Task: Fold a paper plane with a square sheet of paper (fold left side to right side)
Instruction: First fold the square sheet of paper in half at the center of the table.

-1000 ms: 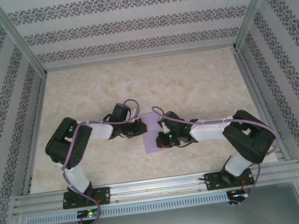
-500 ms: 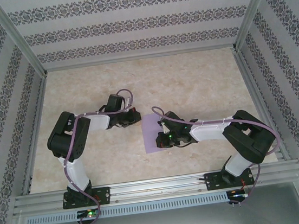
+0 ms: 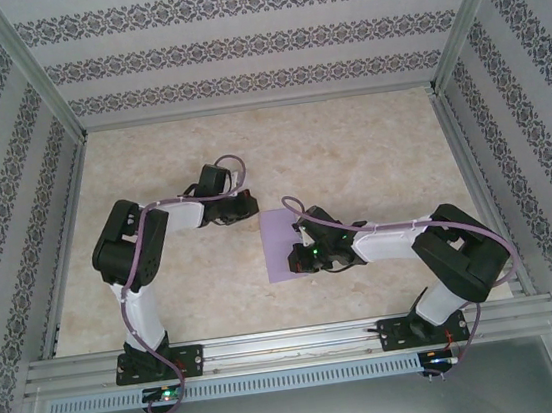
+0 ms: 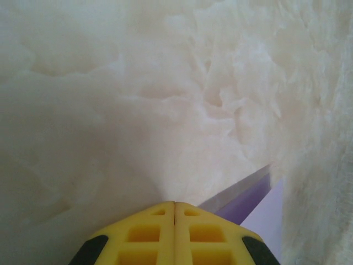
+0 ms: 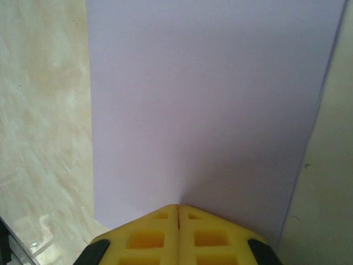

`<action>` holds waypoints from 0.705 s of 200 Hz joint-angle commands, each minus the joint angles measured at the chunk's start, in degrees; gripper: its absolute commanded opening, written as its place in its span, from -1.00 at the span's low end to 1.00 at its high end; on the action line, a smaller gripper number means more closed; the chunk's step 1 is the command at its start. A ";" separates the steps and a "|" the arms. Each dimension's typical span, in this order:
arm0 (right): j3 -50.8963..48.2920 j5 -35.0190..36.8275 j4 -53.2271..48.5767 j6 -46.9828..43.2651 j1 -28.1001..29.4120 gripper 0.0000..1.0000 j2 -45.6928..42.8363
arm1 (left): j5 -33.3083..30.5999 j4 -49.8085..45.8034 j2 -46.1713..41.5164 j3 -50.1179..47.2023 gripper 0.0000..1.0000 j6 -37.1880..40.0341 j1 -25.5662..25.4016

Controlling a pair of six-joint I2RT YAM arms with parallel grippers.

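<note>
Marbled table (image 3: pixel 349 147). Right gripper (image 5: pixel 177 207), closed and empty, rests on the lavender sheet (image 5: pixel 209 110). Left gripper (image 4: pixel 175 204), closed and empty, sits beside its far-left corner. Likely creasing; you press along the fold next.

Lab cell: aluminium frame (image 3: pixel 293 345), wallpapered walls (image 3: pixel 256 43)

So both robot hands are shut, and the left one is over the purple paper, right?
No, the right gripper is over the purple paper, as the right wrist view shows. The left gripper is over bare table beside it. Both are shut.
</note>
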 commanded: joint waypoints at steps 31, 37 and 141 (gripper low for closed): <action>-2.27 3.13 -7.38 0.56 0.46 -1.00 0.73 | 1.21 0.04 -10.66 -5.82 -0.92 0.98 -0.69; -2.36 3.28 -7.38 0.64 0.45 -1.00 0.73 | 1.83 0.74 -11.38 -6.96 -0.92 0.81 -1.30; -3.70 3.53 -8.96 1.24 0.43 -1.00 0.70 | 0.57 6.20 -7.19 -10.92 -0.92 -3.07 -6.17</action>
